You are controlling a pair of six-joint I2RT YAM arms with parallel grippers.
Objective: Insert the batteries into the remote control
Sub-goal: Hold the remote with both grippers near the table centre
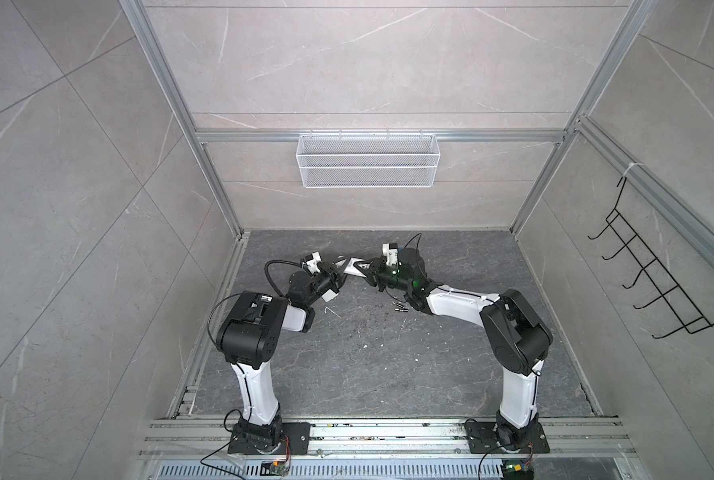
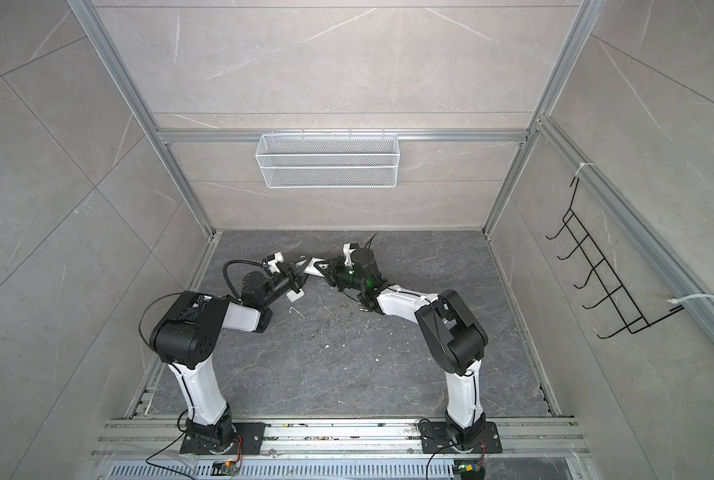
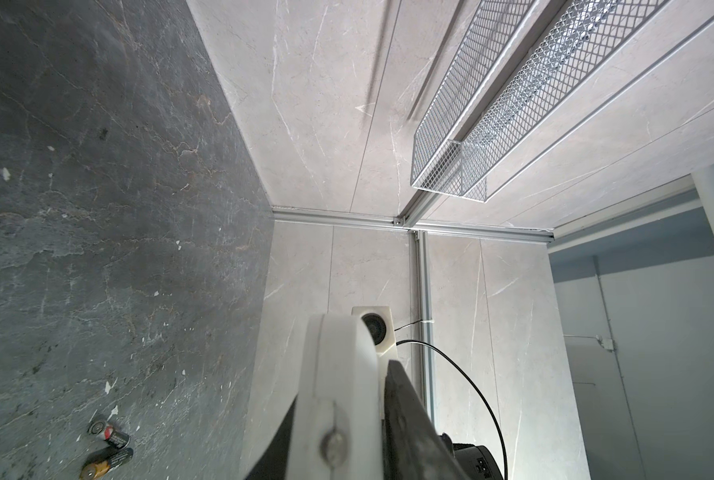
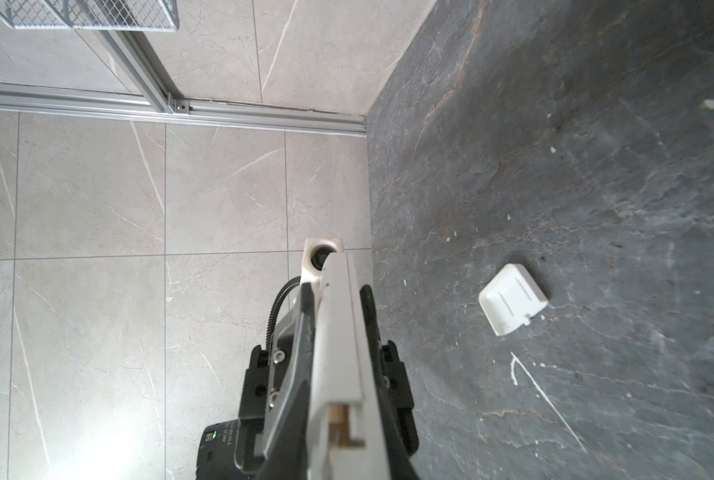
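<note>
Both top views show the white oblong plastic remote control (image 1: 351, 271) toward 12 o'clock on the dark grey stone-patterned table (image 1: 388, 365), bridging the two claws that meet there. The left gripper (image 1: 341, 266) has one end pinched between its dark fingers, closed down on the casing. The right gripper (image 1: 363, 269) is clamped on the other end in the same way. Seen from the right wrist, the handset runs edge-on between grey fingers (image 4: 295, 365), and an open recess (image 4: 342, 417) with a brownish contact shows at its near end.

The batteries (image 1: 401, 308), two small dark cylinders, lie close together on the table at about 4 o'clock from the remote. They are near the right arm's wrist and apart from both claws. At 7 o'clock from the remote, just beside the left arm's wrist, lies a small white rectangular plastic cover (image 1: 329, 296). A thin white bent wire (image 1: 329, 310) lies near that, at its 6 o'clock. White specks dot the table. A white wire-mesh basket (image 1: 365, 160) hangs on the back wall at 12 o'clock, and a black wire hook rack (image 1: 654, 270) hangs on the side wall at 3 o'clock.
</note>
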